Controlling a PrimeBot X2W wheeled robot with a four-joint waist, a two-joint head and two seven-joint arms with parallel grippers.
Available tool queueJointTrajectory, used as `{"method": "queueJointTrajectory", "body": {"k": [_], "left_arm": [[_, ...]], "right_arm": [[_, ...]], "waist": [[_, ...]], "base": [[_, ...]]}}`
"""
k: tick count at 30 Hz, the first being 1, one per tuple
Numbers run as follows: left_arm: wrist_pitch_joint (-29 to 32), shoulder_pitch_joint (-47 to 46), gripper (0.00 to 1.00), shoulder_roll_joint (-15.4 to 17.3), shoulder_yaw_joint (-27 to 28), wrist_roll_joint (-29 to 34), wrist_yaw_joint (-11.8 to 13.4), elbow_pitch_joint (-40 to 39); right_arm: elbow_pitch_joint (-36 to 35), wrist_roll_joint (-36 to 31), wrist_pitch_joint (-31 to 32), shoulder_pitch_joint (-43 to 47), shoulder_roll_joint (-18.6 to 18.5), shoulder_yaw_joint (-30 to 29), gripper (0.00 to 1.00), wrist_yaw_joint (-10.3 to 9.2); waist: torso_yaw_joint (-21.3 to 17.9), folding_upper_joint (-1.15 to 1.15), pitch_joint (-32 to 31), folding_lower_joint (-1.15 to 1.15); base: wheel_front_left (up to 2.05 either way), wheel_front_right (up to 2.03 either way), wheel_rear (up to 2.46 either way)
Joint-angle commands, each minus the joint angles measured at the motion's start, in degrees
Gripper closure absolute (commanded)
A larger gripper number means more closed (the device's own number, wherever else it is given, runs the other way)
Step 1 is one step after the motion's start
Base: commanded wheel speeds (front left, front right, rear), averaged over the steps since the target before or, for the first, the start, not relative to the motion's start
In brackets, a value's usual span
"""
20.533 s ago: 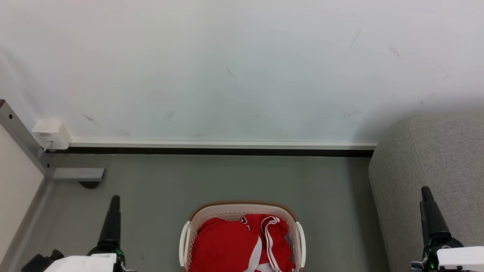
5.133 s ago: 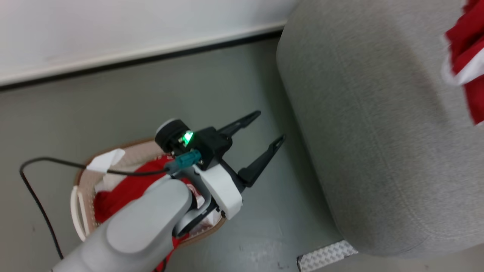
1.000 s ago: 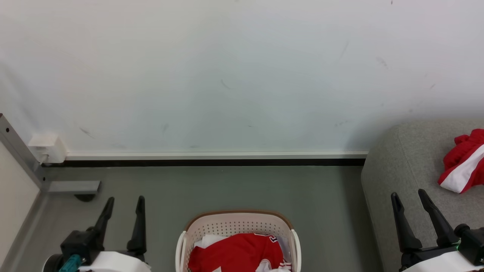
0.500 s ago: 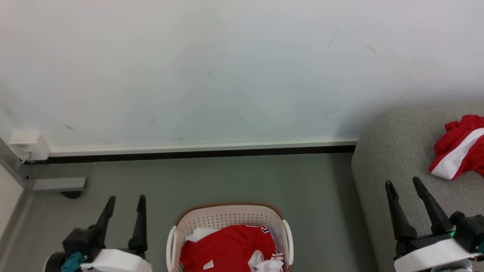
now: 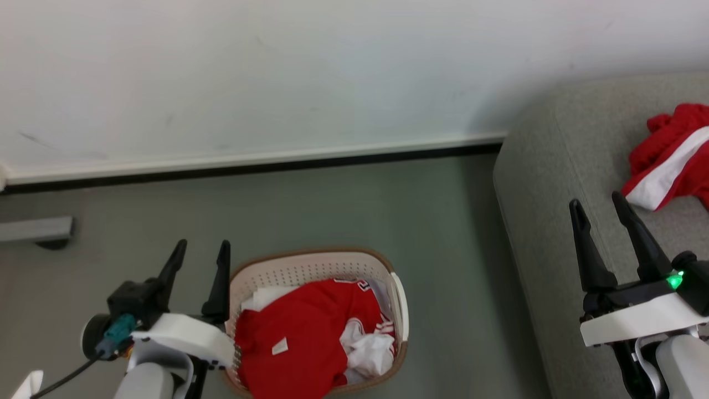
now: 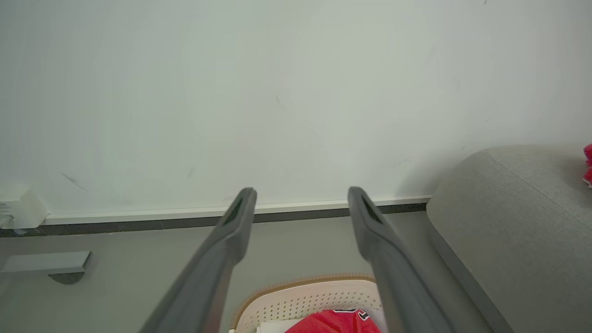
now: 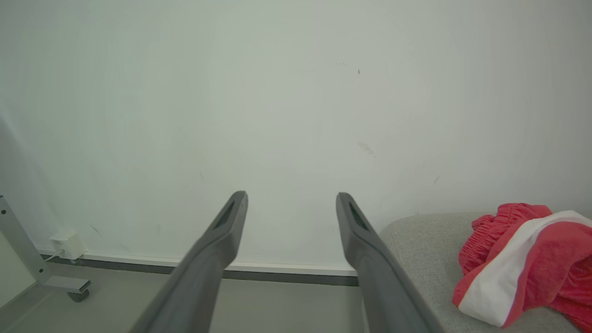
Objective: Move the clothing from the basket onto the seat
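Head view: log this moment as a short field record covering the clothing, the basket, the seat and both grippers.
basket: on the floor, left of the seat
garment in basket: red, crumpled, white trim, ungripped
garment on seat: red, bunched, white stripe showing
left gripper: open, empty, beside the basket's left rim
right gripper: open, empty, seen against the seat
task: one garment on the seat, one not yet moved
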Motion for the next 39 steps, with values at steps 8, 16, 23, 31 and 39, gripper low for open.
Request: {"method": "queueJointTrajectory", "body": {"k": [8,16,23,31,39], "left_arm": [[1.3,-7.8,0.00,1.7,-1.8,-0.2,-1.3,8.0],[4.0,-15.9,0.00,2.4,-5.0,-1.4,-2.3,18.0],[6.4,-21.9,0.00,3.3,-8.7,-2.2,-2.8,27.1],[13.1,-28.0,0.00,4.1,-15.0,-5.4,-2.7,36.1],[19.1,-33.4,0.00,6.3,-20.2,-7.8,-2.7,41.8]], "right_arm": [[-1.2,0.1,-0.2,-5.1,0.0,0.6,0.00,-0.13],[-3.5,-0.3,-0.2,-9.3,1.2,-1.1,0.00,-0.13],[-6.4,-0.9,-0.2,-11.8,2.6,-2.7,0.00,-0.13],[-9.7,-1.7,-0.2,-12.3,4.3,-5.0,0.00,-0.13],[-12.8,-1.5,-0.2,-12.9,6.9,-6.3,0.00,-0.13]], "waist": [[-3.9,0.00,9.2,-0.01],[-6.4,0.00,15.4,-0.01],[-8.7,0.00,20.1,-0.01],[-11.0,0.00,25.8,-0.01],[-14.1,0.00,32.1,-0.01]], "base": [[0.00,0.00,0.00],[0.00,0.00,0.00],[0.00,0.00,0.00],[0.00,0.00,0.00],[0.00,0.00,0.00]]}}
